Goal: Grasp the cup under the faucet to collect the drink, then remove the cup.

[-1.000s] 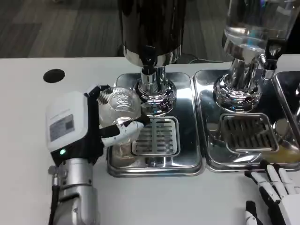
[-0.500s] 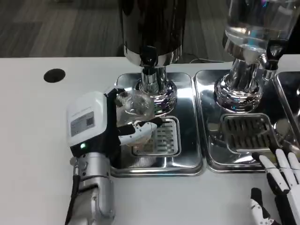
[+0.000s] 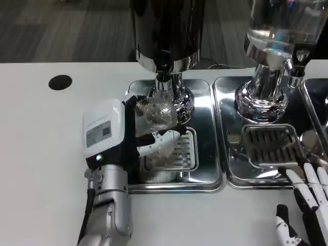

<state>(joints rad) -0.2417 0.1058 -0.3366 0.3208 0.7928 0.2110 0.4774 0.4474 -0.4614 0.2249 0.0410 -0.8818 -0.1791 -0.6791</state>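
Gripping cup (image 3: pixel 156 114), left hand (image 3: pixel 115 134)

We list one flat white table (image 3: pixel 46 154): round black hole (image 3: pixel 60 82) at ten o'clock; two shiny steel drip trays, centre (image 3: pixel 205 177) and three o'clock (image 3: pixel 233 174).

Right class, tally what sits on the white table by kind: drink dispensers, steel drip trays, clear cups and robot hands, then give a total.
Drink dispensers: 2, the dark dispenser and the clear dispenser
Drip trays: 2 in full view, left tray and right tray; a further edge shows far right
Clear cup: 1
Robot hands: 2, left hand, right hand
Total: 7
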